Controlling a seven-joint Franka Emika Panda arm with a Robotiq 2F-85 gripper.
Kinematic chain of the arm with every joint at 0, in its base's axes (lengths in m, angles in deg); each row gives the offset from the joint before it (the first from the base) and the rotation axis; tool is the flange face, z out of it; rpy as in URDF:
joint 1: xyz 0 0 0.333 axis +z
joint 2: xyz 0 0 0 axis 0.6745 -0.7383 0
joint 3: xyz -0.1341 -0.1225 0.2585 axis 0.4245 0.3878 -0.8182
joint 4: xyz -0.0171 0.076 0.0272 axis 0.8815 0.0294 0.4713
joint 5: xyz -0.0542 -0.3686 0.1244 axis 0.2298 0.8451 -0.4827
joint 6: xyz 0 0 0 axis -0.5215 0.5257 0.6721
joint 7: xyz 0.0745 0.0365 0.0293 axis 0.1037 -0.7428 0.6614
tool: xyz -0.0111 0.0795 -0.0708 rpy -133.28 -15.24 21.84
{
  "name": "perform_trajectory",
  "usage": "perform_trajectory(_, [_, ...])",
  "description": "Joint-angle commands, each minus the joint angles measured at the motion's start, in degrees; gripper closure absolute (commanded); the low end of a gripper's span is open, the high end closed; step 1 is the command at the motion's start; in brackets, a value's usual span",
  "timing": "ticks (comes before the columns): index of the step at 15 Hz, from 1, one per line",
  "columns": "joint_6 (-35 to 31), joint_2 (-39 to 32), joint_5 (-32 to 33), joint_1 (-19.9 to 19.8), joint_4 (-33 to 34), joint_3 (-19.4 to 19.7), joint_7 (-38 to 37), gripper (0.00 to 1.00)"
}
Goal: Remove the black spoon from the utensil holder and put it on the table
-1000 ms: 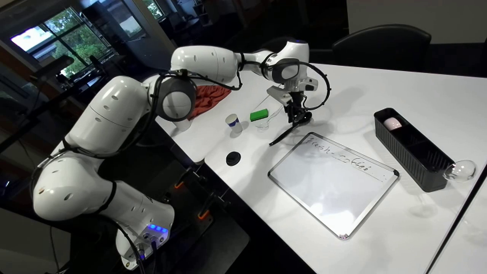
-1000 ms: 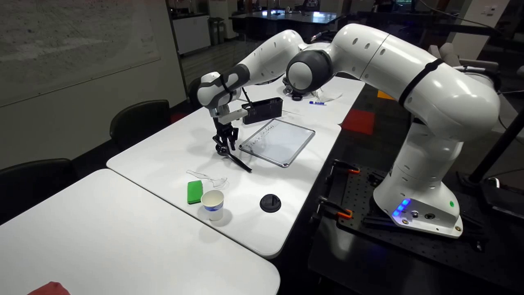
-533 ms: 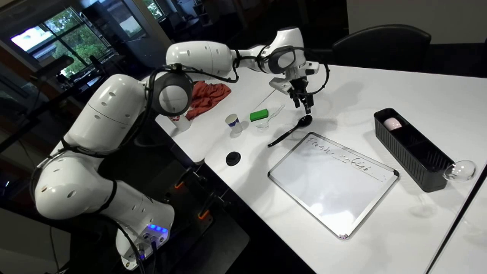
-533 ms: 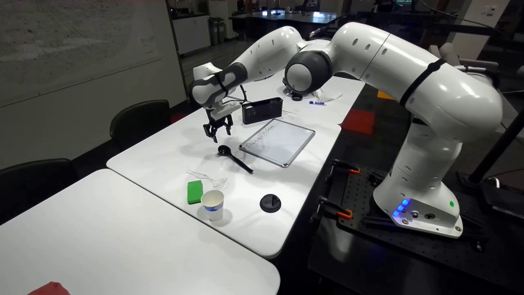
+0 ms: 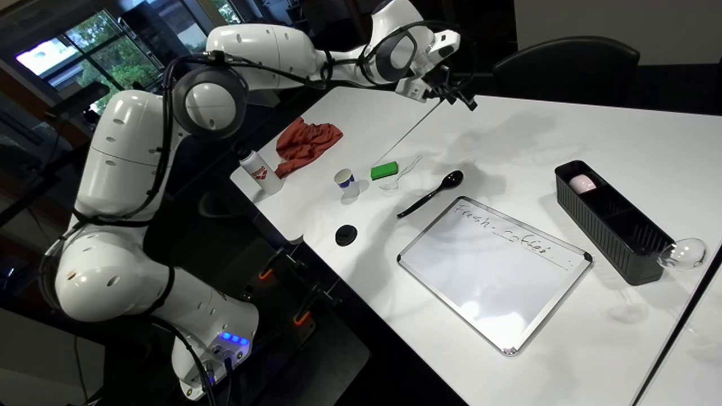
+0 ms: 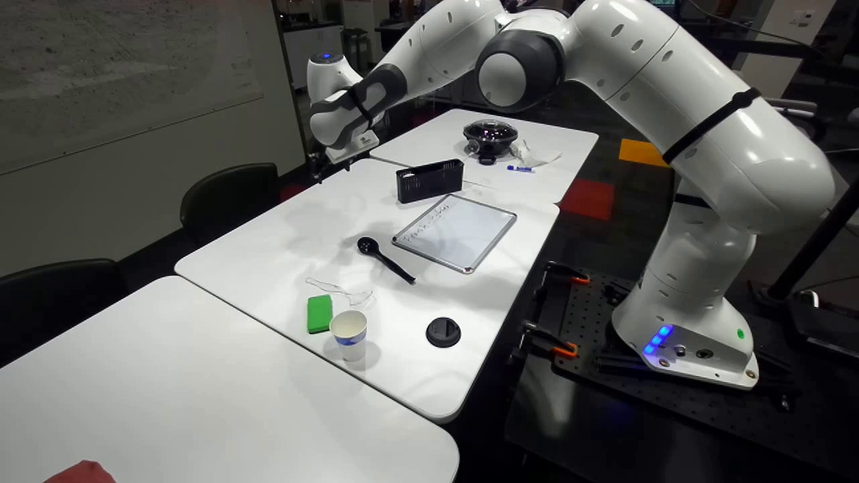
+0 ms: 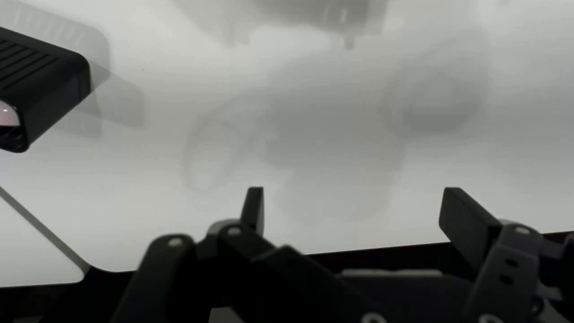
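The black spoon (image 5: 420,203) lies flat on the white table (image 5: 564,135), its bowl beside a corner of the whiteboard; it also shows in an exterior view (image 6: 396,267). Apart from the spoon, the utensil holder (image 5: 598,225), a long black box, stands farther along the table with a pale pink item in one end compartment. One end of that holder (image 7: 49,89) enters the wrist view at left. My gripper (image 7: 353,193) is open, with only the table and its edge seen between the fingers. It hangs high above the table's chair-side edge, well away from the spoon.
A framed whiteboard (image 5: 496,276) lies between spoon and holder. Around the spoon are a clear plastic utensil (image 5: 403,173), a green block (image 5: 384,170), a paper cup (image 5: 344,179) and a black disc (image 5: 346,235). A clear round glass (image 5: 682,254) stands by the holder's end.
My gripper has opened and let go of the black spoon, which stays on the table. The arm has risen and drawn back toward the chair side, away from the spoon.
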Motion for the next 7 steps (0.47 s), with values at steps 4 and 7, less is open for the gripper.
perform_trajectory(4, [-11.99, 14.97, 4.63, 4.41, -20.28, 5.06, -5.44, 0.00])
perform_trajectory(7, [-15.55, 20.32, 6.61, 6.43, -27.54, 7.40, -6.94, 0.00])
